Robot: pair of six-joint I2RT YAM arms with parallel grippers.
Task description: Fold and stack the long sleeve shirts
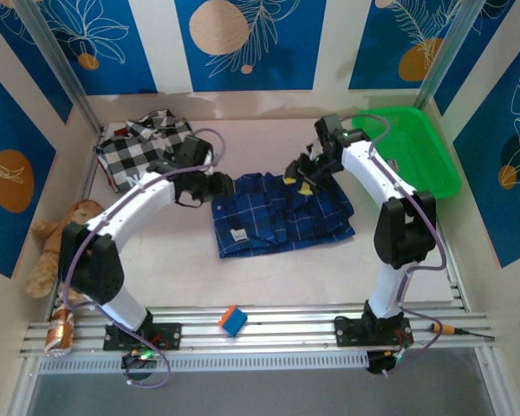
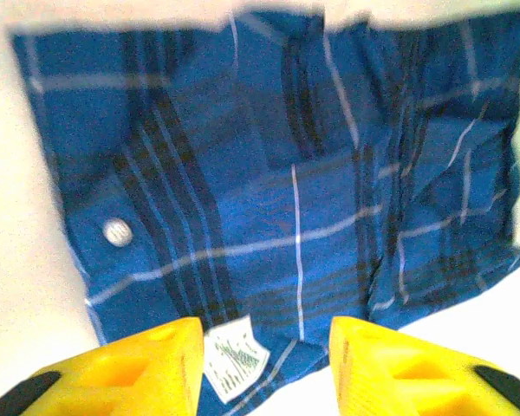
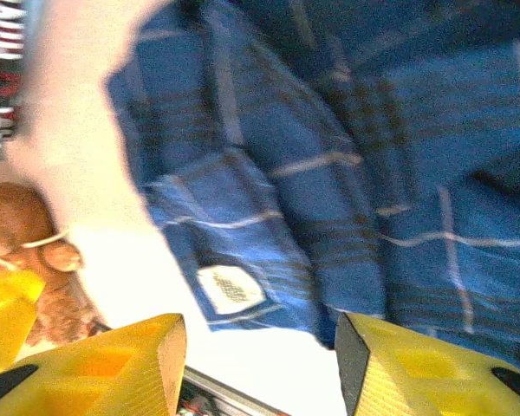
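- The brown teddy bear (image 1: 56,244) is lying at the far left edge of the tabletop (image 1: 286,277), well apart from both shirts; the right wrist view is catching it (image 3: 26,227) at the left of its frame.
- The black-and-white checked shirt (image 1: 140,152) is lying crumpled in the far left corner, just behind the left arm.
- The left claw (image 1: 220,186) is hovering at the left edge of the dark blue plaid shirt (image 1: 282,215). In the left wrist view the claw (image 2: 264,351) is standing spread, its yellow fingers (image 2: 147,368) pinching nothing, with the cloth (image 2: 286,173) lying below them.
- The dark blue plaid shirt is lying folded into a rough rectangle at the middle of the tabletop, between the two claws. A white label (image 2: 234,355) is showing at its near left corner and a small button (image 2: 115,231) near its left edge.
- A small blue-and-orange block (image 1: 232,321) is sitting on the rail at the near edge.
- The right claw (image 1: 302,177) is hovering over the far edge of the plaid shirt. In the right wrist view the claw (image 3: 260,347) is standing spread and pinching nothing, above the cloth (image 3: 329,156) and its label (image 3: 230,289).
- The green plastic basket (image 1: 420,149) is sitting at the far right.
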